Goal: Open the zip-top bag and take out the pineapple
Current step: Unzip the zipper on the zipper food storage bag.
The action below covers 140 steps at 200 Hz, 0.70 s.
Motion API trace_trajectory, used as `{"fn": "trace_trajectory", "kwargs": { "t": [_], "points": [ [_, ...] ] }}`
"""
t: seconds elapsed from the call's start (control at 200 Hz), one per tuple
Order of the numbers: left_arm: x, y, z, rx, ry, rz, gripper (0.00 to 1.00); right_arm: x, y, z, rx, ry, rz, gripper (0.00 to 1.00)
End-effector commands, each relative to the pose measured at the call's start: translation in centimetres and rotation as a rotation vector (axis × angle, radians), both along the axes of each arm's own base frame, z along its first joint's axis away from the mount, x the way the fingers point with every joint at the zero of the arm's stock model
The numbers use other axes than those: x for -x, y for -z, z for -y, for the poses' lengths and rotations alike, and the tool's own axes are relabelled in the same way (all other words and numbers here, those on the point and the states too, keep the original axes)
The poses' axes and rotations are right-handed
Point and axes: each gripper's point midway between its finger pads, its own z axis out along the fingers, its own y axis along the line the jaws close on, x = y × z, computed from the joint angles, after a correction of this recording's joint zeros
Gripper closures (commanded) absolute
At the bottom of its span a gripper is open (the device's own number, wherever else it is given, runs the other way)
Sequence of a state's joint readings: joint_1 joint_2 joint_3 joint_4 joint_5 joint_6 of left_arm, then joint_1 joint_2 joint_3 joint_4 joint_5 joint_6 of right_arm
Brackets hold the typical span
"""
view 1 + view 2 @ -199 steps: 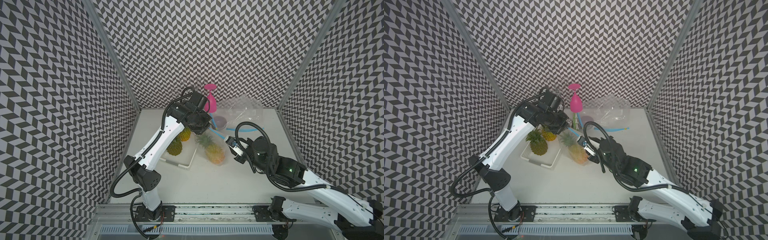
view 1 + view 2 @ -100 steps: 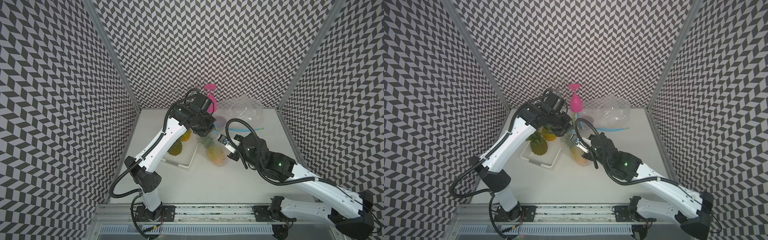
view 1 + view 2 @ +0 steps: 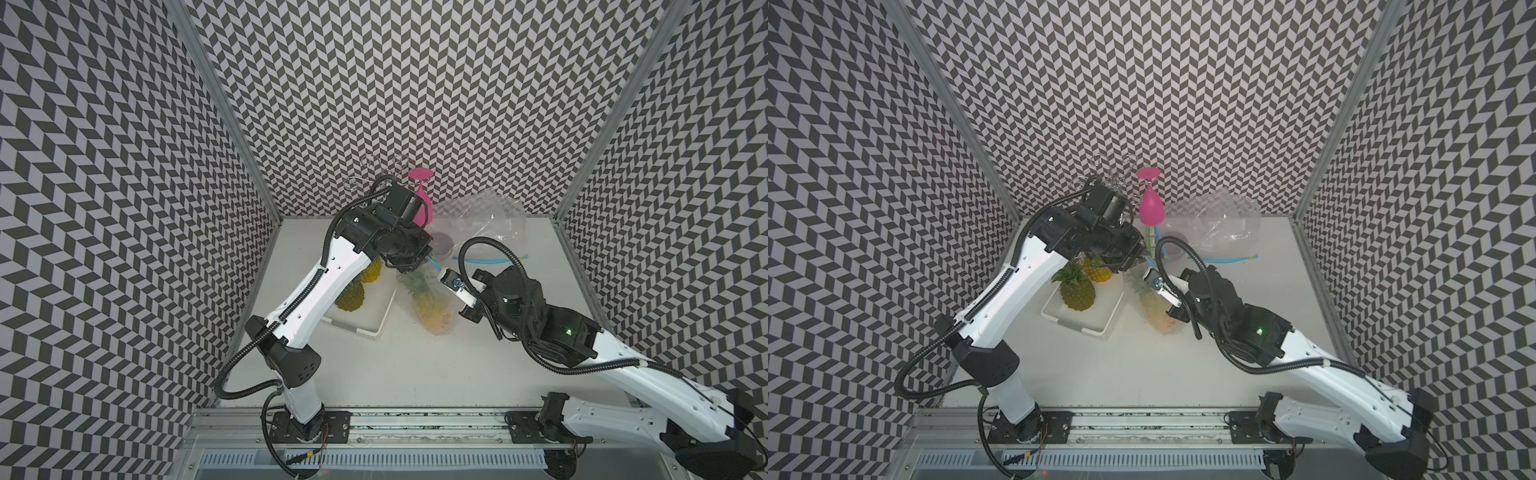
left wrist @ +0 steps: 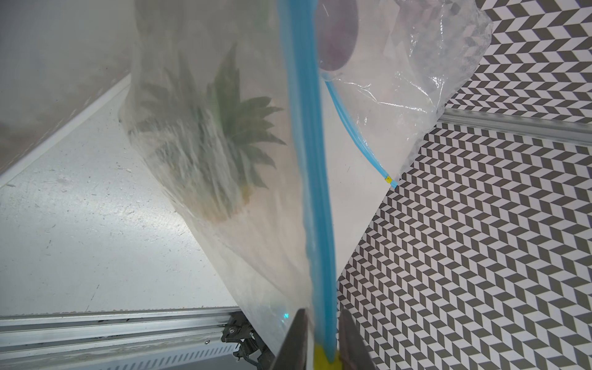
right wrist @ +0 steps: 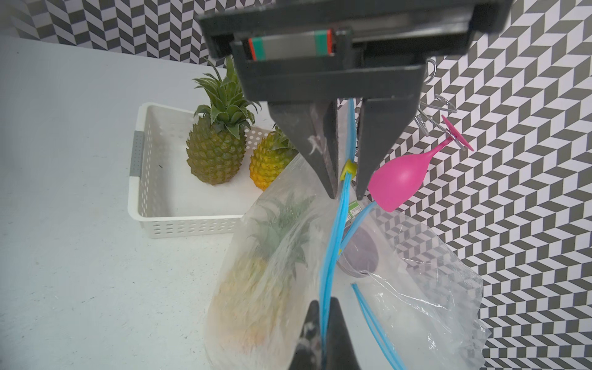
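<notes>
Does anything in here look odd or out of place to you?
The pink goblet at the back is upside down, foot uppermost. Behind the zip-top bag holding the pineapple, a second clear bag lies crumpled on the table.

White left arm [image 3: 328, 282] and right arm [image 3: 648, 390], black joints, ribbed black cables, 1 green light [image 3: 567, 331].

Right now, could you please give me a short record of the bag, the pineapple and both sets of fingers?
zip-top bag: zip edge raised between both arms
pineapple: inside the bag, crown toward the zip
left gripper: fingers either side of the yellow slider, grip unclear
right gripper: fingers shut on the blue zip strip
</notes>
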State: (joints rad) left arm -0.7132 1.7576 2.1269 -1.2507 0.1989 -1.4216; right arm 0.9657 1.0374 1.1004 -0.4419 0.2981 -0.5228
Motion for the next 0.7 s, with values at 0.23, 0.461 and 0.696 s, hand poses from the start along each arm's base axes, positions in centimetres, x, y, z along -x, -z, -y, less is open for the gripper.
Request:
{"fn": "trace_trajectory", "kwargs": {
  "t": [0.23,0.461,0.696],
  "points": [
    [0.0,-1.3,-1.6,-0.029,-0.005,0.052,0.90,1.2,-1.8,-0.1,-0.069,-0.043,0.018,1.00],
    [-2.0,-0.7,-3.5,-0.077,-0.029,0.080,0.90,2.6,-0.8,0.3,-0.051,-0.068,-0.003,1.00],
    [-3.1,-0.8,-4.9,-0.093,-0.057,0.095,0.90,3.4,-0.2,0.7,-0.058,-0.068,-0.021,1.00]
  ]
}}
